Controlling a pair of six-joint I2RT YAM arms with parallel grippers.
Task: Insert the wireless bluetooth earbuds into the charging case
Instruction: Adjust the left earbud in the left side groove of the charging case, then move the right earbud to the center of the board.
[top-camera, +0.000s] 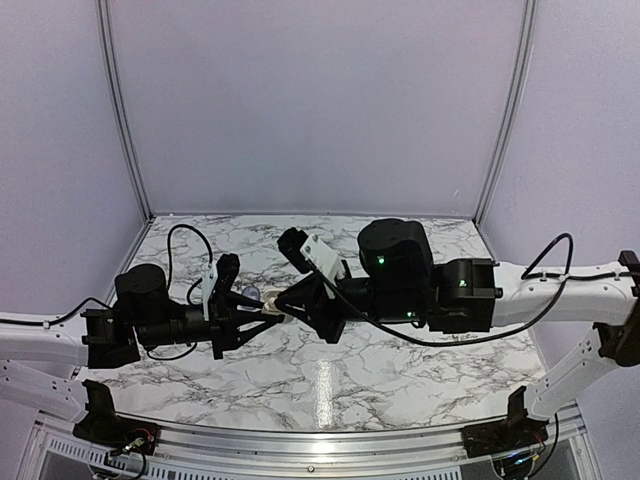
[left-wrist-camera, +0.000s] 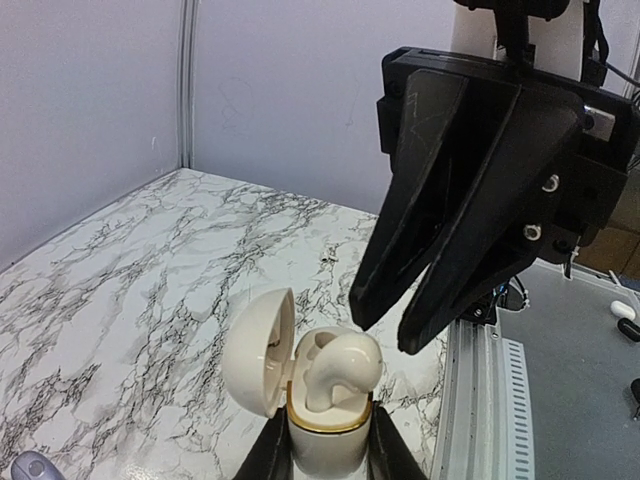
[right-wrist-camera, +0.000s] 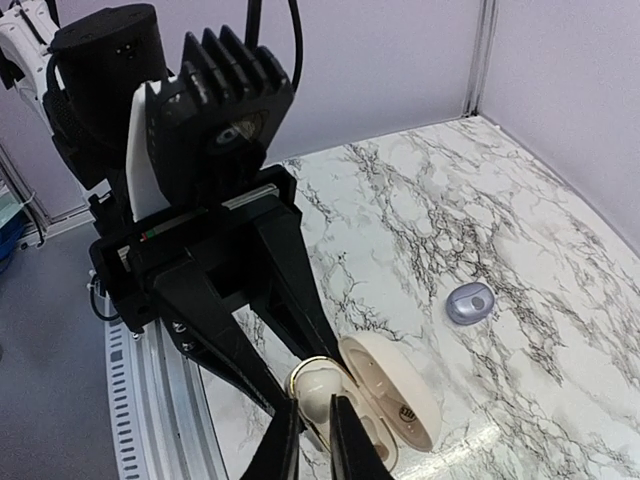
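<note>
My left gripper (left-wrist-camera: 328, 452) is shut on the cream charging case (left-wrist-camera: 325, 440), holding it upright above the marble table with its lid (left-wrist-camera: 258, 352) swung open to the left. One cream earbud (left-wrist-camera: 340, 365) stands in the case and sticks up above the gold rim. My right gripper (left-wrist-camera: 392, 335) hangs shut just above that earbud, with nothing between its fingers. The right wrist view looks down past its fingers (right-wrist-camera: 285, 445) onto the earbud (right-wrist-camera: 318, 385) and open lid (right-wrist-camera: 395, 390). A small, greyish-purple object (right-wrist-camera: 470, 302) lies loose on the table behind the case (top-camera: 272, 312).
Both arms meet over the left middle of the marble table (top-camera: 400, 370). A metal rail (left-wrist-camera: 480, 390) runs along the table's near edge. Pale walls (top-camera: 320, 100) close off the back and sides.
</note>
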